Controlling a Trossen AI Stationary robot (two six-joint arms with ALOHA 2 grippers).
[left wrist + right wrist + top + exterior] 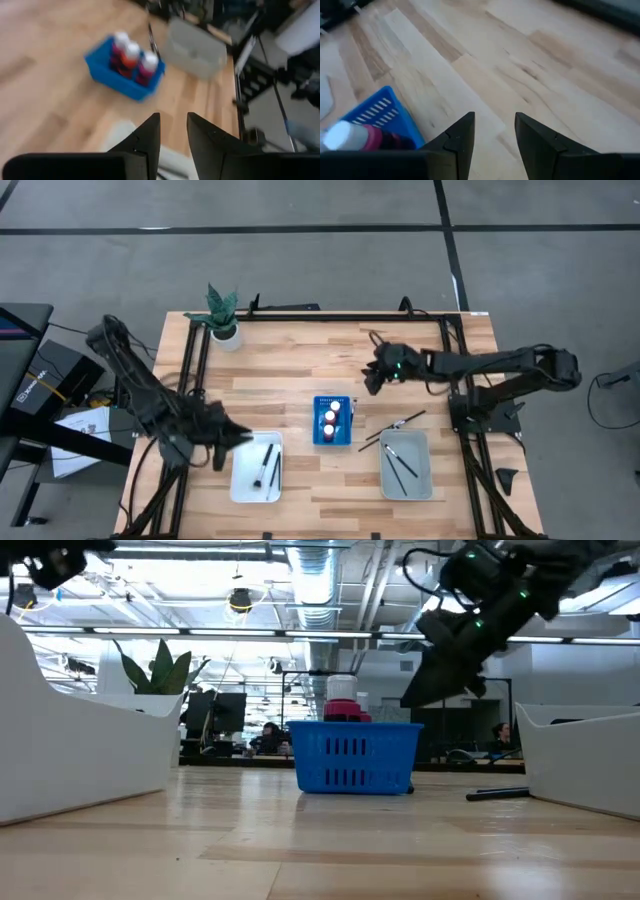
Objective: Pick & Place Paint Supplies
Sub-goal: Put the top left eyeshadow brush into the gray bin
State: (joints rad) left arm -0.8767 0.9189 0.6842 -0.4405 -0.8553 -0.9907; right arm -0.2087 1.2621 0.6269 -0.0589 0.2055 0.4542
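Observation:
Three red paint bottles with white caps stand in the blue rack mid-table; they also show in the left wrist view. Two dark brushes lie in the white tray. Two more brushes lie in the grey tray, and two brushes lie on the table beside it. My left gripper hovers open over the white tray's left edge. My right gripper hangs open above bare table, beyond the rack toward the far right.
A potted plant stands at the far left corner. Black frame rails run along the table's left, far and right sides. Bare wood lies between the rack and the far edge.

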